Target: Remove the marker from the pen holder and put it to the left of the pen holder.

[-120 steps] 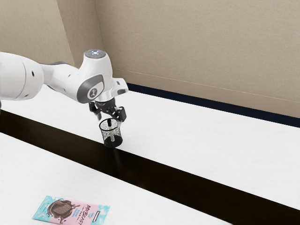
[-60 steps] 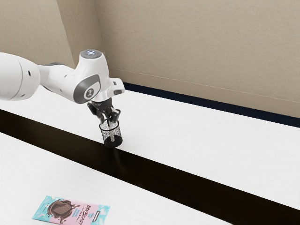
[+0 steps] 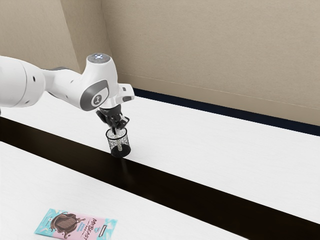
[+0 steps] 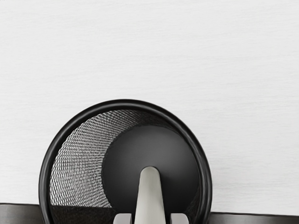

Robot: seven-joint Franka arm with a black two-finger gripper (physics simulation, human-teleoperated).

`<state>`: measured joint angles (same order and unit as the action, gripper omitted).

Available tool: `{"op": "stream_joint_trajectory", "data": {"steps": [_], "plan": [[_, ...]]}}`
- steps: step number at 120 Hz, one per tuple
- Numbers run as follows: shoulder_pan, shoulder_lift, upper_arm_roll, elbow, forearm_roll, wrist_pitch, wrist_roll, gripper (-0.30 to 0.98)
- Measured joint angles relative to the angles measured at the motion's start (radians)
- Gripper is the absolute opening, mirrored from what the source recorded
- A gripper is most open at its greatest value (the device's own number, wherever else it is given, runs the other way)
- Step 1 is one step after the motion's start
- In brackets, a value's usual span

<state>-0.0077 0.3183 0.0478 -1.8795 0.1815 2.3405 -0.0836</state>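
Pen holder, mesh: one marker inside, upper end hidden. Gripper above; whether clamped, cannot tell.

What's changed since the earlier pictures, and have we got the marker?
Since the first picture, the hand shifted slightly toward the exterior view's left, then a touch back, and now covers the marker's dark top. Whether it has taken hold, I can't tell. The marker is still inside the pen holder; holder and snack packet stayed put.
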Motion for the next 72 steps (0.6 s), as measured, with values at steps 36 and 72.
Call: {"op": "stream_joint_trajectory", "data": {"steps": [36, 72], "plan": [[0.000, -0.025, 0.001, -0.007, 0.020, 0.003, -0.016, -0.07], [-0.001, -0.246, 0.003, -0.059, 0.029, -0.023, -0.038, -0.09]]}}
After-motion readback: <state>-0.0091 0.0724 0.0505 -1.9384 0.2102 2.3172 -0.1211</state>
